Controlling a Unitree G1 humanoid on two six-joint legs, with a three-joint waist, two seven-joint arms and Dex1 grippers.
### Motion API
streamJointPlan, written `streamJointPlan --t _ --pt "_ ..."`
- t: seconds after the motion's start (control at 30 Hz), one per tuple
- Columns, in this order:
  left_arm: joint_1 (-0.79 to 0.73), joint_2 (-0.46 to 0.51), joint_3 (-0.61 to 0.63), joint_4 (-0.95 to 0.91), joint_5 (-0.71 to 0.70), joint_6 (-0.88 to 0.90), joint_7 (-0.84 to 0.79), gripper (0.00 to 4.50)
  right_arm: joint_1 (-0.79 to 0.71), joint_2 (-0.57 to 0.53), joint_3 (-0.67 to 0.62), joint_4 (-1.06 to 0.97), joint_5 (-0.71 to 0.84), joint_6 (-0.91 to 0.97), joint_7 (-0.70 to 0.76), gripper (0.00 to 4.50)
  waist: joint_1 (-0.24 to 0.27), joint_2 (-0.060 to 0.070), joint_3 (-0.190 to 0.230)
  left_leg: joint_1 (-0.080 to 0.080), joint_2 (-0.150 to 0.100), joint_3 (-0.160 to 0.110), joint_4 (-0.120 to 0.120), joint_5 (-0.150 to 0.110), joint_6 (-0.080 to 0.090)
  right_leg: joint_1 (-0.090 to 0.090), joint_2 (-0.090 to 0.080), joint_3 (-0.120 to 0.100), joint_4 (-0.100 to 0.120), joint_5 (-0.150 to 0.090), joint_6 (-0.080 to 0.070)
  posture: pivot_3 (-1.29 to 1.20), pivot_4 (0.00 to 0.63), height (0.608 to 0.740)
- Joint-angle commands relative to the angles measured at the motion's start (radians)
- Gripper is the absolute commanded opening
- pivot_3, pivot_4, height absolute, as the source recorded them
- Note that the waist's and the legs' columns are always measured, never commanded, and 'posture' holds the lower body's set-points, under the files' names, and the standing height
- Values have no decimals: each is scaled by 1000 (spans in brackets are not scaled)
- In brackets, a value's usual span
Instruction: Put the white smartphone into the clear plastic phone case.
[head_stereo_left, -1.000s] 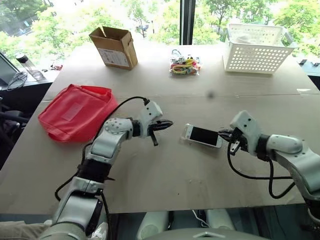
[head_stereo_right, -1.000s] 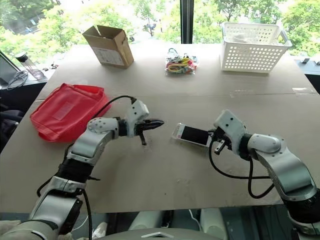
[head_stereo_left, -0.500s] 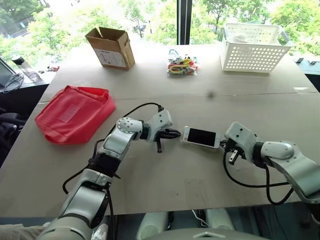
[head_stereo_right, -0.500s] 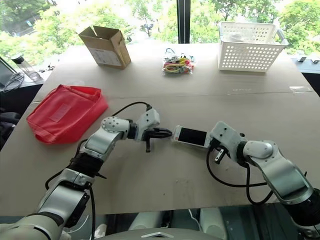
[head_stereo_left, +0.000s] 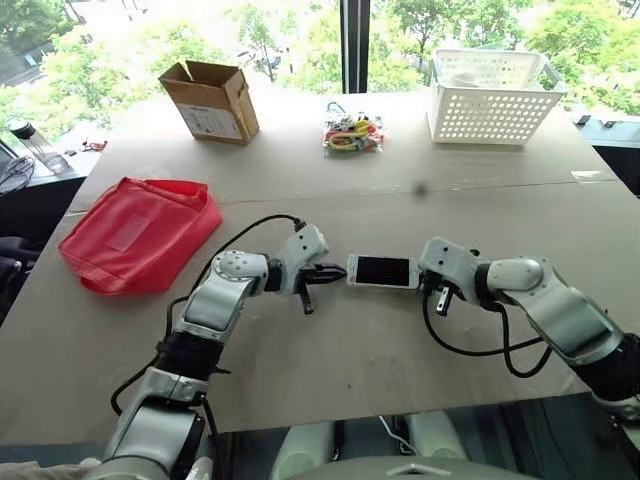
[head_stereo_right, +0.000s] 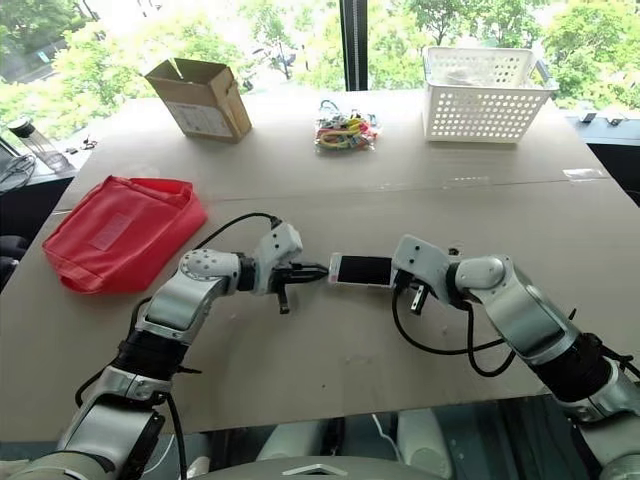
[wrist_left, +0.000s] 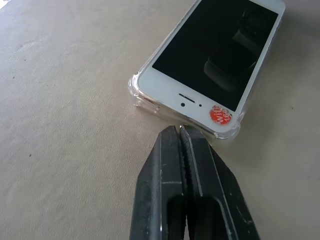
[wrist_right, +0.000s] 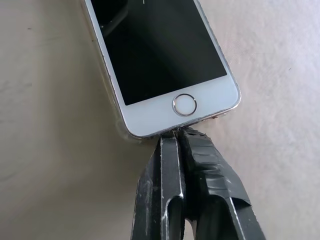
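Lying at the far left of the table (head_stereo_left: 330, 350): a red bag (head_stereo_left: 137, 232), with a cardboard box (head_stereo_left: 210, 98) well behind it. Moving right, left gripper (wrist_left: 180, 131) with both black fingers pressed together on nothing, tips just at the earpiece end of the white smartphone (head_stereo_left: 385, 271), possibly touching the rim there; cannot tell for sure. Resting flat and face up at the table's middle, between the two grippers, the phone with its black screen upward. Wrapping that earpiece end, the clear plastic phone case (wrist_left: 136, 94), its transparent corners standing proud around the white bezel, so seated there by the look of it. Showing less clearly at the home-button end: a thin clear edge along one long side, the short end itself hard to judge, perhaps not fully snapped in. Further right, right gripper (wrist_right: 177, 134) likewise closed and empty, tips against the home-button end. Judging from this: insertion largely done, with a squeeze from both ends likely left to seat the last edge. Standing far behind, a bundle of coloured items (head_stereo_left: 350, 133) and, to the right, a white basket (head_stereo_left: 492, 98).
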Motion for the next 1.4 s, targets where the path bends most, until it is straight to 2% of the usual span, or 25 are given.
streamJointPlan --t 0.03,0.2,0.3,0.43,0.5,0.57,0.67,0.8,0.97,1.07,1.17,1.23,1.3,1.4 --pt "18 -52 -35 -133 -56 82 28 78 -71 40 32 113 -29 -142 60 0 6 0 1 1 0 0 0 -1 2 1 0 0 0 0 0 0 150 733" --pt "30 -66 -18 -112 -65 105 46 78 -129 35 52 260 -104 -282 137 0 13 0 1 0 -1 -1 0 1 -2 0 -1 -2 1 0 0 0 150 733" --pt "48 -53 24 -86 -86 74 42 78 -113 -5 6 260 -106 -283 173 0 13 0 1 0 -1 -1 0 1 -2 0 -1 -1 -1 0 0 0 150 733" --pt "111 -21 139 -52 -153 6 21 78 -42 -79 -177 149 45 -184 250 0 24 0 1 -6 -1 -2 0 1 -2 -3 -2 -2 -3 0 0 0 150 733" --pt "131 1 182 -42 -191 -1 6 78 -41 -52 -226 106 116 -136 259 0 20 1 2 -13 -1 -3 0 1 -2 -10 -2 -2 -3 0 0 0 150 733" --pt "152 32 216 -38 -221 -19 -23 78 -70 16 -235 90 156 -111 239 0 7 2 2 -13 -1 -3 -1 1 -3 -11 -2 -1 -2 0 0 0 150 733" --pt "173 76 234 -41 -243 -45 -66 78 -120 139 -204 126 159 -123 193 0 -4 2 2 -11 -1 -4 -3 2 -3 -12 0 2 -2 0 0 0 150 733" --pt "177 87 245 -52 -259 -54 -48 78 -162 285 -121 254 106 -165 144 0 12 2 2 -12 -2 -4 -5 2 -4 -12 -1 1 -2 0 0 0 150 733" --pt "194 80 244 -102 -273 -33 -15 78 -171 293 49 418 -19 -183 177 0 14 3 2 -13 -7 -6 -5 2 -3 -13 -4 1 -4 0 0 0 150 733" --pt "200 74 231 -131 -276 -24 8 78 -153 281 76 454 -44 -221 186 0 11 2 1 -11 -7 -8 -5 2 -3 -12 -4 1 -4 0 0 0 150 733" --pt "196 70 208 -145 -268 -25 22 78 -144 295 -9 407 8 -242 167 0 12 2 1 -10 -7 -9 -5 2 -3 -11 -4 0 -4 0 0 0 150 733" --pt "187 63 177 -150 -253 -32 27 78 -138 312 -121 309 97 -218 152 0 14 2 2 -9 -7 -9 -5 2 -4 -10 -4 0 -3 0 0 0 150 733" --pt "170 54 133 -147 -232 -40 30 78 -127 288 -213 194 150 -174 137 0 15 3 3 -9 -8 -9 -5 2 -4 -10 -4 0 -3 0 0 0 150 733" --pt "145 46 90 -124 -203 -54 33 78 -106 229 -254 116 142 -141 112 0 15 5 4 -12 -8 -9 -5 2 -3 -13 -4 0 -2 0 0 0 150 733"
